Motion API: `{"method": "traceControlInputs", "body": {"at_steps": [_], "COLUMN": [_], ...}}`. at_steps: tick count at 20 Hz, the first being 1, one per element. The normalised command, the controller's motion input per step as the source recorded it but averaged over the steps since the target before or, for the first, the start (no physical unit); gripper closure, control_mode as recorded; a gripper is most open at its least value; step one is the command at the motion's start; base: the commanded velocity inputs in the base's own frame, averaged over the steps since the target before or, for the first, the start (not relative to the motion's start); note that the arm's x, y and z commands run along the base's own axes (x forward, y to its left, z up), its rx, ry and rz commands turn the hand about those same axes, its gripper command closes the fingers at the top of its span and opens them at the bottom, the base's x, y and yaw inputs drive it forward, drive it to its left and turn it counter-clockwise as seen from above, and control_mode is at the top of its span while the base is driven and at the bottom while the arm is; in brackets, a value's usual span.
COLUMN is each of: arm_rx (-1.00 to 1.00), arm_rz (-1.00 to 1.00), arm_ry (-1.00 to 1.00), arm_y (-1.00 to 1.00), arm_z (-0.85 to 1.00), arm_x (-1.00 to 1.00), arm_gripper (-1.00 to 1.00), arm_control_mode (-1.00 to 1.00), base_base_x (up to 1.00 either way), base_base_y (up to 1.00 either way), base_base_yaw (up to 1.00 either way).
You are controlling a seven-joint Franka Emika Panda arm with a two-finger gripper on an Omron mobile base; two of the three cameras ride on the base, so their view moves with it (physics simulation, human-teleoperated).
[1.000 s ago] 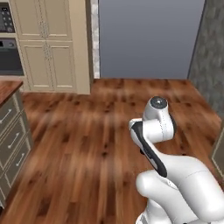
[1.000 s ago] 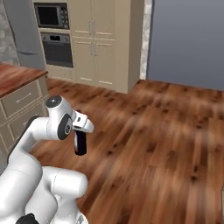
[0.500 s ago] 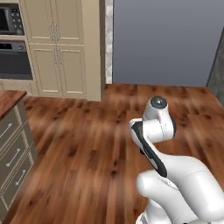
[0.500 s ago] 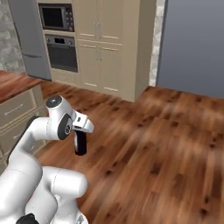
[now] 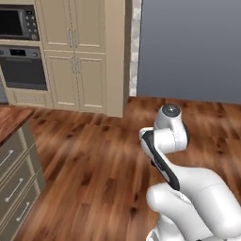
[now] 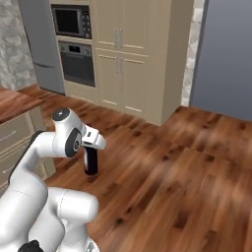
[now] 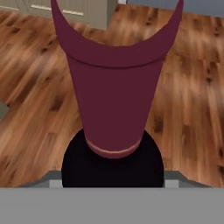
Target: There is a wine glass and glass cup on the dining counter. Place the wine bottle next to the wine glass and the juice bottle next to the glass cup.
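Gripping the slim dark wine bottle (image 6: 90,161) with its dark red neck (image 7: 114,87), my jaws are closed on it, the bottle hanging upright below the hand above the reddish-brown wooden floor (image 6: 177,167). Out past the jaws stand tall beige cabinets (image 6: 132,54) with a built-in oven (image 6: 77,63) and microwave (image 6: 72,20). To the left of the jaws, a reddish-brown wood-grain tabletop (image 5: 12,123) tops grey drawers (image 5: 16,186).
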Motion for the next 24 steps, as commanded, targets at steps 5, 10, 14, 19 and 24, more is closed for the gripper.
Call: {"method": "traceControlInputs", "body": {"at_steps": [5, 10, 14, 19, 24], "arm_rx": [0.0, 0.0, 0.0, 0.0, 0.0], "arm_rz": [0.0, 0.0, 0.0, 0.0, 0.0], "arm_ry": [0.0, 0.0, 0.0, 0.0, 0.0], "arm_y": [0.0, 0.0, 0.0, 0.0, 0.0], "arm_z": [0.0, 0.0, 0.0, 0.0, 0.0], "arm_x": [0.0, 0.0, 0.0, 0.0, 0.0], "arm_gripper": [1.0, 1.0, 1.0, 1.0, 1.0], "arm_control_mode": [1.0, 1.0, 1.0, 1.0, 1.0], "base_base_x": [0.9, 0.91, 0.91, 0.9, 0.89], "base_base_y": [0.08, 0.07, 0.07, 0.07, 0.06], "base_base_yaw": [0.25, 0.23, 0.23, 0.24, 0.25]}}
